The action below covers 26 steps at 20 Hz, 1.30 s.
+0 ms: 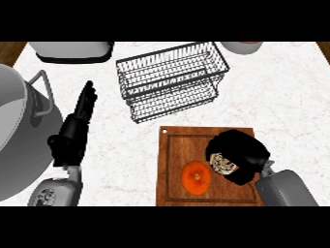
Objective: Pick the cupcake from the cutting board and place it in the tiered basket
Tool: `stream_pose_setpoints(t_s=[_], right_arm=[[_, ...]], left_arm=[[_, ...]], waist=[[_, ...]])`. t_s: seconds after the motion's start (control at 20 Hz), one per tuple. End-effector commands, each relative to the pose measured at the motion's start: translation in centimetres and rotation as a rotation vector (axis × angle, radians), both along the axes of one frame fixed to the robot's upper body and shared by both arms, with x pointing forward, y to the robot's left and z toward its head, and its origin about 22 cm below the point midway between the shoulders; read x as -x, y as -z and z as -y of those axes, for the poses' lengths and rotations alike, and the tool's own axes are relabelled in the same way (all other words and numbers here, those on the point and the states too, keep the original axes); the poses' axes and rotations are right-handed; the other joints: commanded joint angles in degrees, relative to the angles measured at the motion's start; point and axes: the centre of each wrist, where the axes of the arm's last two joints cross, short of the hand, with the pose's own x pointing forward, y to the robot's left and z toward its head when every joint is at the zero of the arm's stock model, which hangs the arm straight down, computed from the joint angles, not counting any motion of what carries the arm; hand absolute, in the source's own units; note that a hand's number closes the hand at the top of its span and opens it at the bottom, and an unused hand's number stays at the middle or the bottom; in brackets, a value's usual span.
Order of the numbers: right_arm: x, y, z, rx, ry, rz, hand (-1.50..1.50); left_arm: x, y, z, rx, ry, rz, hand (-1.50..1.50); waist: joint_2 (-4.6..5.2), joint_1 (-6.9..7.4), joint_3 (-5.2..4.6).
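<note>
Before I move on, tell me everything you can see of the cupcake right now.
The cupcake shows plainly: an orange, round item on the left side of the right hand, whose black fingers are not yet round it. It sits over the left half of the wooden cutting board. Whether it is lifted off the board cannot be told.

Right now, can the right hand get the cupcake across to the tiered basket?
Not yet: it must grasp the cupcake first. The right hand is still empty, just right of the cupcake over the cutting board, and bare counter lies between the board and the open-topped tiered basket; nothing stands between.
</note>
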Motion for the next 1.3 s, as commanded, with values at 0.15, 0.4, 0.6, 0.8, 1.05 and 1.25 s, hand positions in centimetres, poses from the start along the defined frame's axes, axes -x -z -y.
stream_pose_setpoints(t_s=[0.15,0.4,0.6,0.8,1.05,1.25], right_arm=[[-0.5,0.6,-1.7,-0.024,-0.030,0.150,1.50],[2.5,1.1,-9.4,0.253,0.253,0.161,1.50],[3.8,0.5,-11.2,0.434,0.442,0.189,1.50],[5.7,-1.7,-14.6,0.419,0.567,0.250,1.50],[7.7,-6.9,-17.9,0.344,0.691,0.364,1.50],[8.9,-12.6,-18.8,0.265,0.743,0.438,1.50]], left_arm=[[-0.8,-0.8,-1.5,0.008,0.000,0.012,0.00],[0.0,0.6,0.1,-0.002,0.004,-0.004,0.00],[-0.1,0.7,0.3,-0.011,0.010,-0.002,0.00],[-0.3,0.2,0.3,-0.013,0.026,0.007,0.00],[-0.5,-0.1,0.1,-0.009,0.035,0.009,0.00],[-1.1,-0.1,0.0,-0.003,0.005,0.015,0.00]], waist=[[0.01,-0.01,0.03],[-0.30,0.33,-0.15],[-0.41,0.77,-0.10],[-0.16,2.17,0.04],[-0.20,1.94,-0.01],[-0.30,1.30,-0.08]])
